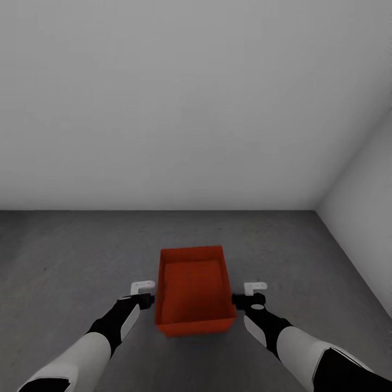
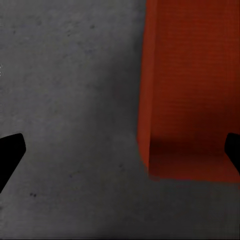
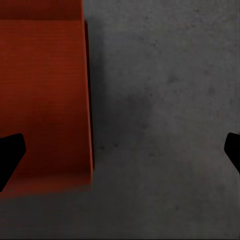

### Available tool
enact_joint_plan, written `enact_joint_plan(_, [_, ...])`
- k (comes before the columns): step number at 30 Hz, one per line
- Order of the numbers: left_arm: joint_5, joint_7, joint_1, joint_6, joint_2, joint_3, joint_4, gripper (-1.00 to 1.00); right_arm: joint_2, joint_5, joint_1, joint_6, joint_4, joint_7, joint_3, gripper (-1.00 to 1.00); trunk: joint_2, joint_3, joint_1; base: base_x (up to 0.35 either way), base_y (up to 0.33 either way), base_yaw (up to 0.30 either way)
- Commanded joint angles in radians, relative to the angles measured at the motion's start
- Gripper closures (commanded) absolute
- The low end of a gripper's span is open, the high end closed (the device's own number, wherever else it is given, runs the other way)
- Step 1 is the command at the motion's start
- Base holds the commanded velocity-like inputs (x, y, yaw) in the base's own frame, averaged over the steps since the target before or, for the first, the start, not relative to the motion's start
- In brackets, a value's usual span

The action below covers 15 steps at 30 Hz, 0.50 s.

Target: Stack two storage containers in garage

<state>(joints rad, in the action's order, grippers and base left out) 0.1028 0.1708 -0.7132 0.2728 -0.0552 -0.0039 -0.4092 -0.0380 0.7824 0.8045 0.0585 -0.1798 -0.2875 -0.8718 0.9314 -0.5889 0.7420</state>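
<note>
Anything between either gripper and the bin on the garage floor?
Nothing visible. The storage container sits on the concrete floor, with the left gripper and right gripper open at its two long sides. The wrist views show bare floor beside its walls.

The storage container (image 1: pixel 194 291) looks like thin orange-red plastic with a matt finish; in the left wrist view its wall (image 2: pixel 192 75) carries a very fine ribbed or woven-looking grain, and the right wrist view shows the same faint texture on it (image 3: pixel 42 100). Around the container, the floor (image 1: pixel 71 256) reads as dark grey concrete, rough and speckled, with small pits and darker flecks and no shine. Behind the container, the walls (image 1: pixel 179 98) are plain grey-white, smooth and matt, like painted plaster. Either side of the container, the arms have smooth white shells with a slight sheen (image 1: pixel 90 348) and matt black sections toward the wrists (image 1: pixel 267 321).
</note>
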Motion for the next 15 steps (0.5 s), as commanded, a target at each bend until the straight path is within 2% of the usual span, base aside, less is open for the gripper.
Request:
enact_joint_plan(1, [0.011, 0.005, 0.0, 0.005, 0.0, -0.001, -0.002, -1.0, 0.0, 0.011, 0.001, 0.004, 0.0, -0.004, -0.008, -1.0, 0.001, -0.001, -0.001, -0.345, 0.0, 0.0])
enact_joint_plan(7, [0.011, 0.005, 0.0, 0.004, 0.0, -0.001, -0.002, -1.0, 0.0, 0.011, 0.001, 0.005, 0.0, -0.004, -0.009, -1.0, 0.001, -0.001, -0.001, -0.324, 0.0, 0.0])
enact_joint_plan(15, [0.011, 0.004, 0.0, 0.002, 0.0, -0.001, 0.0, -1.0, 0.0, 0.011, 0.001, 0.006, 0.0, -0.004, -0.009, -1.0, 0.001, 0.007, -0.001, -0.063, 0.0, 0.066])
